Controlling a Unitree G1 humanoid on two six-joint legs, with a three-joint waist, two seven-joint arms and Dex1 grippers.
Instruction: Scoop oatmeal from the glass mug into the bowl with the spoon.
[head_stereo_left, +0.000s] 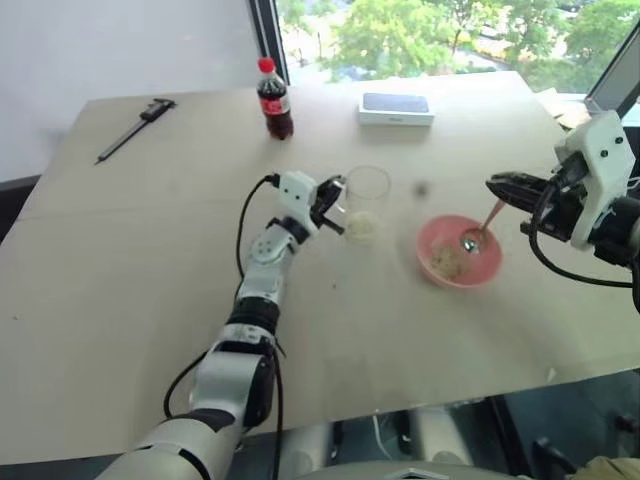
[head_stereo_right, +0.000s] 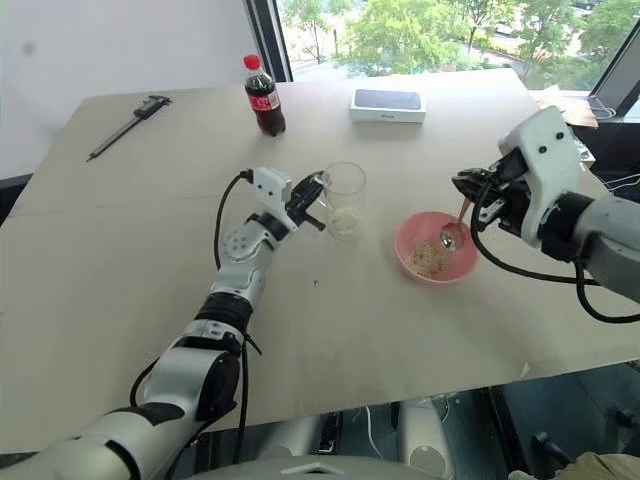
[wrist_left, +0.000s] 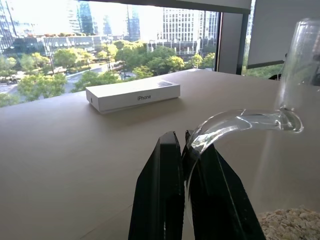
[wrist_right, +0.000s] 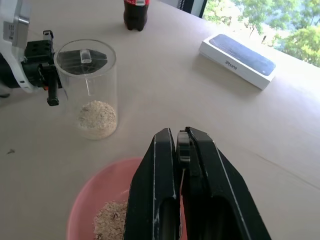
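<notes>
Left tool (head_stereo_right: 318, 197) clenched on the handle of the glass mug (head_stereo_right: 344, 200), mug upright on the bench (head_stereo_right: 150, 250), a low layer of oatmeal (wrist_right: 97, 117) in its bottom. Right tool (head_stereo_left: 497, 184) clenched on the handle of the spoon (head_stereo_left: 484, 226), held above and just right of the pink bowl (head_stereo_left: 459, 252), spoon slanting down with its small end inside the bowl, over a clump of oatmeal.

Clear from the left wrist: curved glass handle pinched between black fingers (wrist_left: 160, 200), white phone box (wrist_left: 132, 94) behind. Clear from the right wrist: mug beyond the bowl's rim, apart from it.

Spoon hidden behind the fingers in the right wrist view. Spoon's load hard to make out. Cola bottle (head_stereo_left: 274, 99) and caliper (head_stereo_left: 135, 128) at the far bench edge.
</notes>
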